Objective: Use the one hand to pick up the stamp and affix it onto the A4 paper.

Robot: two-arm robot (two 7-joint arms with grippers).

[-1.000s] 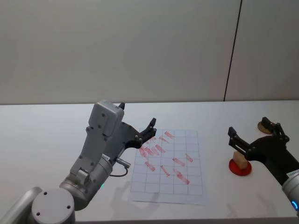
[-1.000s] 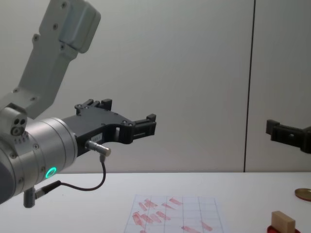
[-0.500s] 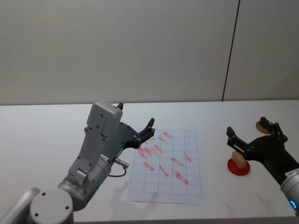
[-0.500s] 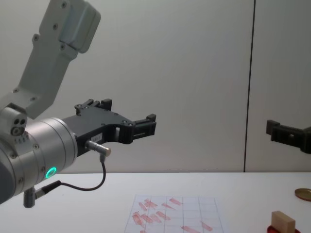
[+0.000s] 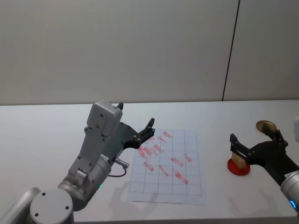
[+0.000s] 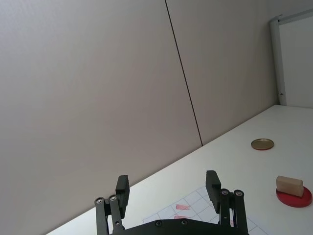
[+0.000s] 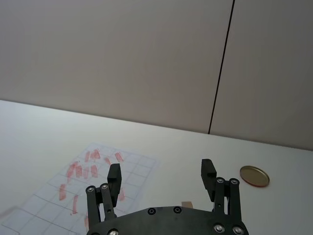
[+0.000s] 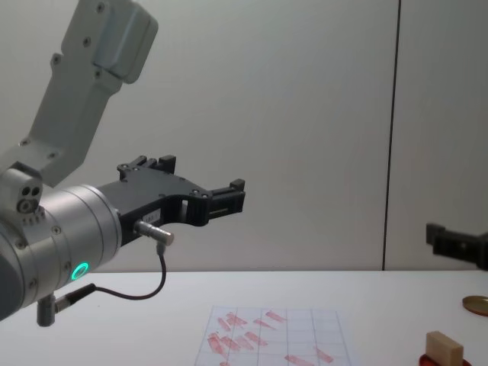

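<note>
The stamp point(image 5: 238, 160), a small tan wooden block, stands on a red round ink pad point(image 5: 239, 168) at the table's right. My right gripper point(image 5: 254, 136) is open and hangs well above the stamp. The right wrist view shows this gripper point(image 7: 161, 169) with a sliver of the stamp point(image 7: 187, 203) below its palm. The A4 paper point(image 5: 166, 184), gridded and marked with slanted red prints, lies flat at the table's middle. My left gripper point(image 5: 135, 115) is open and raised over the paper's far left corner.
A brass-coloured disc point(image 5: 265, 125) lies on the table beyond the ink pad, near the right edge. A black cable loops under the left wrist point(image 5: 119, 169). The white table runs back to a grey wall with a dark vertical seam.
My right gripper has come down towards the stamp and shifted slightly right, uncovering the brass disc behind it. The left arm has stayed put.
</note>
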